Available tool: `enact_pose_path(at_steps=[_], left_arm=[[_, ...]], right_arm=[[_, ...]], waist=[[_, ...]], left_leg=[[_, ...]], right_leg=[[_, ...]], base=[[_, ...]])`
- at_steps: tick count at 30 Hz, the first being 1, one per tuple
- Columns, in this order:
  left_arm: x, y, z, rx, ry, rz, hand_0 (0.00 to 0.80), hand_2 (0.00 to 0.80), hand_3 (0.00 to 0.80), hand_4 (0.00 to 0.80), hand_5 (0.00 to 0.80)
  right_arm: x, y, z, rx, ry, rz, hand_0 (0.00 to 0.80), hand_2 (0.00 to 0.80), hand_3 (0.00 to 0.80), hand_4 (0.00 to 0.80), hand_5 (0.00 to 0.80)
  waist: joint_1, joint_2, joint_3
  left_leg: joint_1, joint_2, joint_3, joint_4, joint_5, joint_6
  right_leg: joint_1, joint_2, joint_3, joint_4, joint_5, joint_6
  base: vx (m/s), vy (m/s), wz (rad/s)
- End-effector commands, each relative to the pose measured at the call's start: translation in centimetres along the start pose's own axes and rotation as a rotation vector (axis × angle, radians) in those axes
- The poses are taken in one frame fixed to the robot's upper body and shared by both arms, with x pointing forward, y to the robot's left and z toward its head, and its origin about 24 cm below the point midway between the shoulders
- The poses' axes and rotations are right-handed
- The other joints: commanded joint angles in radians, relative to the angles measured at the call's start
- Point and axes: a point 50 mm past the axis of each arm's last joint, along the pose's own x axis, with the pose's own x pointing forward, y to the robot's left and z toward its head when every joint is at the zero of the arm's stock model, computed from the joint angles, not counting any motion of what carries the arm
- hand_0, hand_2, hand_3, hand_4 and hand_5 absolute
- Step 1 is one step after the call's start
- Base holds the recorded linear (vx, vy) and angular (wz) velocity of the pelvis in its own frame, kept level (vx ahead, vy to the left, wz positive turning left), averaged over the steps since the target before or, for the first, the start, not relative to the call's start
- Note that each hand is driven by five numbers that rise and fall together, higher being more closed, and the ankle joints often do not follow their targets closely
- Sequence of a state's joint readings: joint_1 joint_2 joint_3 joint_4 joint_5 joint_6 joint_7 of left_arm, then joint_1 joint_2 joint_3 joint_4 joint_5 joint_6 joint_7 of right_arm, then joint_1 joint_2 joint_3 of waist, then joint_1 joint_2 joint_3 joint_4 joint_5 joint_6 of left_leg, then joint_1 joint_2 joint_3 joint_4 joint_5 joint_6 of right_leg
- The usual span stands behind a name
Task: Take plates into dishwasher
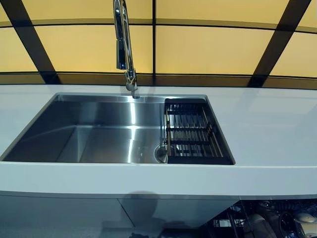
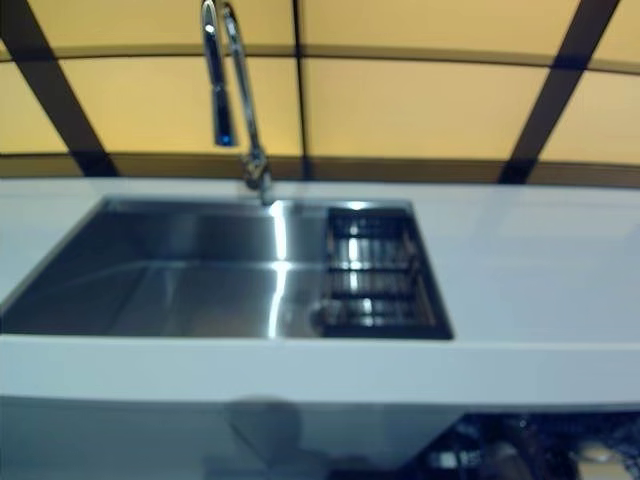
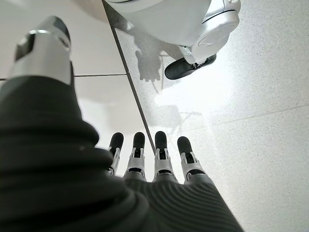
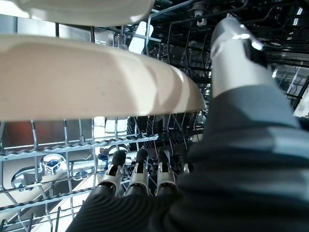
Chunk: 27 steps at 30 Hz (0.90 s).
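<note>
The right hand is hanging open beside a plate standing in the dishwasher rack; a careless withdrawal could topple it. The left hand is dangling open.

Lit warmly from behind by glowing amber panels — caught a white streak of glare down the steel sink and glints on the faucet. Washed the floor out to near white, with faint grey shadows. Left the dishwasher rack dim — plate softly banded with shade.
</note>
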State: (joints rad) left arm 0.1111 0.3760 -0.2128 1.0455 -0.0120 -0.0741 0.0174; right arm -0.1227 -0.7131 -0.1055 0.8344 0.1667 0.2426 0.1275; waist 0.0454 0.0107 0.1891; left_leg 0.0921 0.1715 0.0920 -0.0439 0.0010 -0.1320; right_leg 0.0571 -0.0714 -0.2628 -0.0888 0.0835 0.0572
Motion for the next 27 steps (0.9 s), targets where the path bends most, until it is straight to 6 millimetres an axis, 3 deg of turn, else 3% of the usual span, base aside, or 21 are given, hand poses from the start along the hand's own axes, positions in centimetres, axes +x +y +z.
enact_pose_path(at_steps=[1, 13, 27], left_arm=[[0.3, 2.2, 1.1, 0.07, -0.026, 0.043, 0.0, 0.0, 0.0, 0.0, 0.0], [0.2, 2.2, 0.7, 0.061, -0.023, 0.038, 0.0, 0.0, 0.0, 0.0, 0.0], [0.0, 1.6, -0.1, 0.036, -0.016, 0.031, 0.0, 0.0, 0.0, 0.0, 0.0]], right_arm=[[0.0, -0.6, 2.1, -0.048, -0.063, -0.033, 0.0, 0.0, 0.0, 0.0, 0.0], [-0.5, -2.6, 2.0, -0.046, -0.048, -0.176, 0.0, 0.0, 0.0, 0.0, 0.0], [-2.2, -5.4, 2.1, 0.013, -0.121, -0.218, 0.0, 0.0, 0.0, 0.0, 0.0]], waist=[[0.016, -0.034, -0.025], [0.004, -0.037, -0.028], [-0.037, -0.055, -0.048]], left_leg=[[-0.059, 0.026, 0.007, 0.003, 0.1, 0.0], [-0.047, 0.02, 0.016, 0.001, 0.09, 0.003], [-0.012, 0.003, 0.047, -0.011, 0.068, 0.008]], right_leg=[[0.028, -0.015, 0.017, 0.035, -0.036, 0.027], [0.031, -0.021, 0.024, 0.033, -0.035, 0.031], [0.044, -0.038, 0.038, 0.025, -0.03, 0.042]], base=[[0.0, 0.0, 0.0], [0.0, 0.008, 0.0], [0.0, 0.062, -0.03]])
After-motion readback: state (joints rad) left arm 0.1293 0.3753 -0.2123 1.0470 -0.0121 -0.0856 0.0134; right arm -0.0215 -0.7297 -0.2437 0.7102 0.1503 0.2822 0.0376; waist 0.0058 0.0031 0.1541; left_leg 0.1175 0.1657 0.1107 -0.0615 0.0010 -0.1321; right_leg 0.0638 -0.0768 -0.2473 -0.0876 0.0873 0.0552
